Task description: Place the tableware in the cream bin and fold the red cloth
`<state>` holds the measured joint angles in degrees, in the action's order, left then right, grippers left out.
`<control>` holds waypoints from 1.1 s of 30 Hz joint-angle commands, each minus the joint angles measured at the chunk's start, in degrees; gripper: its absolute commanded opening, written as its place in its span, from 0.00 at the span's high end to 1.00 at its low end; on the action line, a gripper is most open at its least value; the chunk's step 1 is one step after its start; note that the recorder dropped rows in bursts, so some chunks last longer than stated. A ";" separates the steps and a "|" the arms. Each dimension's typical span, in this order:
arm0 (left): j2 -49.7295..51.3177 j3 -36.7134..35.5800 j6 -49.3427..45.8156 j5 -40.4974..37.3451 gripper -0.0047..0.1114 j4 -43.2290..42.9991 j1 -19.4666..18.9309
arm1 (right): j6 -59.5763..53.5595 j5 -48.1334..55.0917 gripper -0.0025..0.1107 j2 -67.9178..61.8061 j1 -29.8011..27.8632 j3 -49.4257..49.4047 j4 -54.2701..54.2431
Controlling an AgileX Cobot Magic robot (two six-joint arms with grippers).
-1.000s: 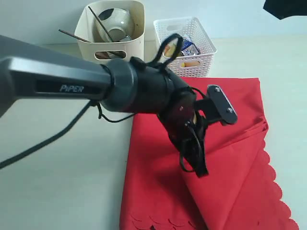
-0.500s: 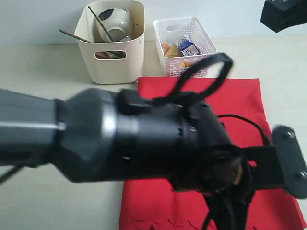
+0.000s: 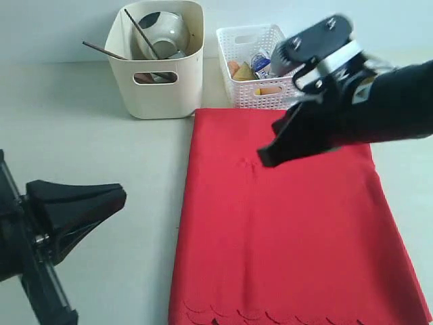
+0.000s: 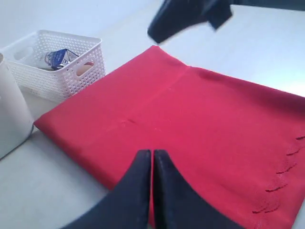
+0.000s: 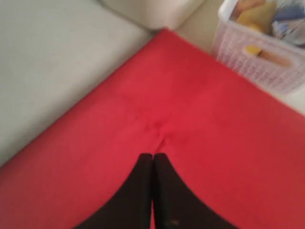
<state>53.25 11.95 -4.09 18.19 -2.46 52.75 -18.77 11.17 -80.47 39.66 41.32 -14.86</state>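
**Cloth flat, my arms swapped places**

My left pincer (image 4: 152, 156) is pressed together and holds nothing. It hangs over the bare table (image 3: 101, 135), beside the left edge of the red cloth (image 3: 284, 237). A second ago this arm reached across the middle of the exterior view, above the cloth. Half a second ago it filled most of that view. Now it sits low in the left corner.

My right pincer (image 5: 153, 158) is also together, with nothing in it. Earlier, only a dark corner of that arm showed at the upper right. Now it reaches in over the far half of the cloth. Its tips point at a small pucker (image 5: 159, 130) in the fabric, but I cannot tell whether they touch it.

The cloth has changed too. A second ago a slanting flap lay across it, with scallops running down the right side. Now it lies as a smooth rectangle, and the scalloped edge (image 3: 230, 315) is on the near side only.

The cream bin (image 3: 155, 91) stands where it did, at the far left corner of the cloth. It holds the pale green bowl (image 3: 168, 30) and the dark chopsticks (image 3: 141, 34), which lean out of it. The white lattice basket (image 3: 260, 96) beside it also has not moved.
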 commanded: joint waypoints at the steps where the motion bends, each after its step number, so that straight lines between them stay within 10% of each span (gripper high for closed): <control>1: -5.78 -5.63 1.65 6.17 0.93 0.30 -0.19 | -0.74 -0.87 0.98 -12.11 2.36 0.47 -0.41; 13: -8.18 -7.24 1.65 6.75 0.93 0.30 -0.19 | 1.61 4.59 0.98 -25.22 1.40 0.47 8.62; 23: -8.18 -7.24 1.65 7.64 0.93 0.30 -0.19 | 40.38 25.54 0.98 -25.00 -4.06 -0.37 44.60; 33: -8.18 -7.24 2.04 7.62 0.93 0.30 -0.19 | 45.94 31.33 0.98 -21.31 -12.00 3.87 49.17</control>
<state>45.46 4.89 -2.61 24.98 -2.46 52.63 25.52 40.97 -103.68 29.33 43.52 34.47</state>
